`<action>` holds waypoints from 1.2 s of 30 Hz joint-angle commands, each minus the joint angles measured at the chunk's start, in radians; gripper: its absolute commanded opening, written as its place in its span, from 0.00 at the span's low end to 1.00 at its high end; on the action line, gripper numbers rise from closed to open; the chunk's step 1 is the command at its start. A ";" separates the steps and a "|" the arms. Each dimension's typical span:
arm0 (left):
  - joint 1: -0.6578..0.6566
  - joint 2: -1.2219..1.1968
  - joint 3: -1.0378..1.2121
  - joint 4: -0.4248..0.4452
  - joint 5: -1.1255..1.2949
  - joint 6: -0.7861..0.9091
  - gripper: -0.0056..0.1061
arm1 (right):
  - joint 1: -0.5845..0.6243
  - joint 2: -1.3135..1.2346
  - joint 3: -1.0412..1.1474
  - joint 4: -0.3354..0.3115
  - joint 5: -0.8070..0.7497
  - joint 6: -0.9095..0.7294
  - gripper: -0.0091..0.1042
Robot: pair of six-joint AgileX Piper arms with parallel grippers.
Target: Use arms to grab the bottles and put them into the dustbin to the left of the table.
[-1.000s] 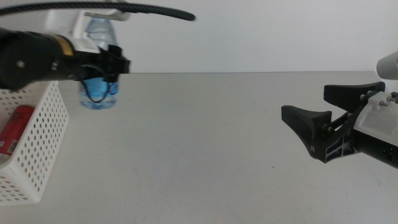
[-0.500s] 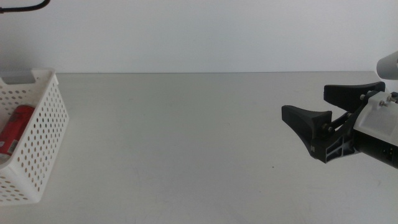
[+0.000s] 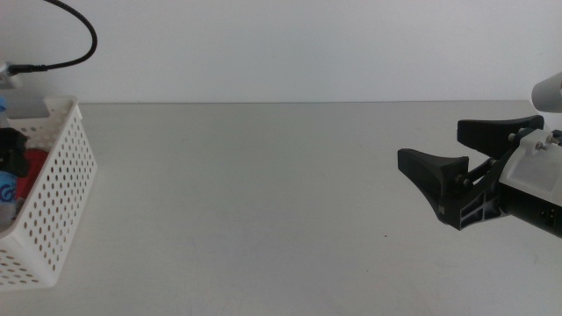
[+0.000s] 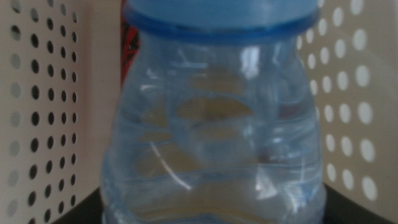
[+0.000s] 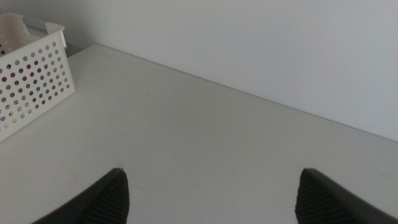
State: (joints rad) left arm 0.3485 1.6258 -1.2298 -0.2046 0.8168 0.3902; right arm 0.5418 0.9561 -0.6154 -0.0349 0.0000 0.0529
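- No text, brand, number or sign can be read in any view.
- The clear plastic water bottle with a blue cap (image 4: 214,118) fills the left wrist view, and the part that shows carries no legible label.
- The white perforated plastic basket (image 3: 54,202) bears no markings.

The right gripper (image 3: 457,171) waits at about 3 o'clock in the middle view, its white wrist housing running off the edge and its two dark jaws spread wide apart, pointing toward 9 o'clock. The left gripper (image 3: 10,156) shows only as a dark sliver at the 9 o'clock edge, with its black cable looping up toward 10 o'clock.
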 commanded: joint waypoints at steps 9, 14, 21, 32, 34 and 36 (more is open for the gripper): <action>0.001 0.039 -0.042 -0.027 -0.104 0.005 0.26 | -0.002 -0.015 -0.027 -0.004 -0.069 -0.012 0.71; 0.001 0.050 -0.042 -0.074 -0.103 0.083 0.51 | -0.002 -0.015 -0.027 -0.004 -0.069 -0.012 0.71; 0.001 0.047 -0.048 -0.099 -0.099 0.106 0.89 | -0.002 -0.015 -0.027 -0.004 -0.069 -0.012 0.71; 0.001 -0.092 -0.070 -0.093 -0.102 0.033 0.89 | -0.002 -0.015 -0.027 -0.004 -0.069 -0.012 0.71; 0.001 -0.123 -0.070 -0.093 -0.086 0.018 0.89 | -0.002 -0.015 -0.027 -0.004 -0.069 -0.012 0.71; -0.017 -0.154 -0.070 -0.098 -0.047 0.017 0.89 | -0.002 -0.015 -0.027 -0.004 -0.069 -0.012 0.71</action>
State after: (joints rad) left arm 0.3449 1.5359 -1.2690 -0.2750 0.7727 0.4264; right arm 0.5418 0.9561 -0.6154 -0.0349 0.0000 0.0529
